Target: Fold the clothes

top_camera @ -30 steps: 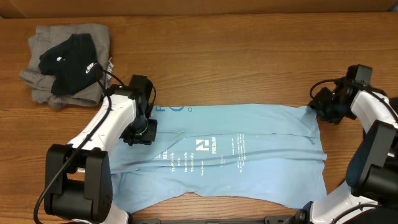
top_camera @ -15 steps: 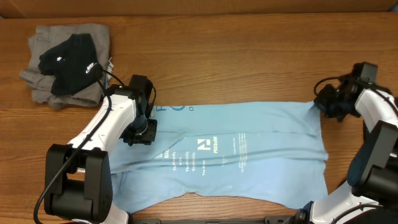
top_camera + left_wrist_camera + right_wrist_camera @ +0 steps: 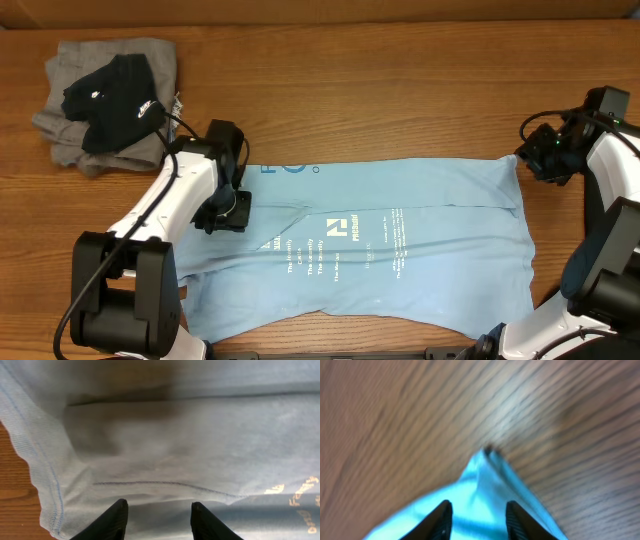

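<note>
The light blue T-shirt [image 3: 430, 280] lies spread across the table's front half, with white lettering near its middle. My left gripper [image 3: 228, 208] rests over the shirt's left part. In the left wrist view its jaws [image 3: 159, 512] stand apart above the fabric [image 3: 200, 435] near a stitched hem, holding nothing. My right gripper [image 3: 545, 160] is at the shirt's far right corner. In the right wrist view its fingers [image 3: 476, 512] stand open on either side of that pointed corner [image 3: 490, 485], which lies on the wood.
At the far left corner sits a pile of other clothes, a grey piece [image 3: 75, 65] with a black piece [image 3: 115, 95] on top. Bare wooden table [image 3: 400, 90] stretches behind the shirt. The shirt's lower hem reaches close to the table's front edge.
The right gripper has moved right and slightly back, drawing the shirt's right corner and its lettering to the right and flattening the cloth. Its jaws now stand apart. The left arm has hardly moved.
</note>
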`<action>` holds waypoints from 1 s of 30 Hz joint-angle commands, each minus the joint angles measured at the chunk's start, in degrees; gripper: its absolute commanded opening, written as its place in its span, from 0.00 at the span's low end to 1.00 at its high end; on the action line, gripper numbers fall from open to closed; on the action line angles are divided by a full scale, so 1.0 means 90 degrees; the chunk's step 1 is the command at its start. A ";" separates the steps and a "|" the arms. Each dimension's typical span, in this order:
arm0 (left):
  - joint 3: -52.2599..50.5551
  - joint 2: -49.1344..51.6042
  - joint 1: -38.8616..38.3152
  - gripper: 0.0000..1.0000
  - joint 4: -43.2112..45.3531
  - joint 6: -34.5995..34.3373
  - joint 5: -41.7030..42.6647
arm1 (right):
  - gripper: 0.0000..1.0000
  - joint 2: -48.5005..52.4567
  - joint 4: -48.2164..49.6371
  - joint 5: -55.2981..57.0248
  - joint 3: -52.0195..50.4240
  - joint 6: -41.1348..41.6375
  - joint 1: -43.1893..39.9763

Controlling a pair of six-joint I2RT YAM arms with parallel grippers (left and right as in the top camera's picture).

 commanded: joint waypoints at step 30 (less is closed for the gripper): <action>0.0177 0.2407 0.0610 0.04 0.4823 -0.0721 0.1940 | 0.04 0.1324 0.4068 -0.0469 -0.1797 0.3529 0.0680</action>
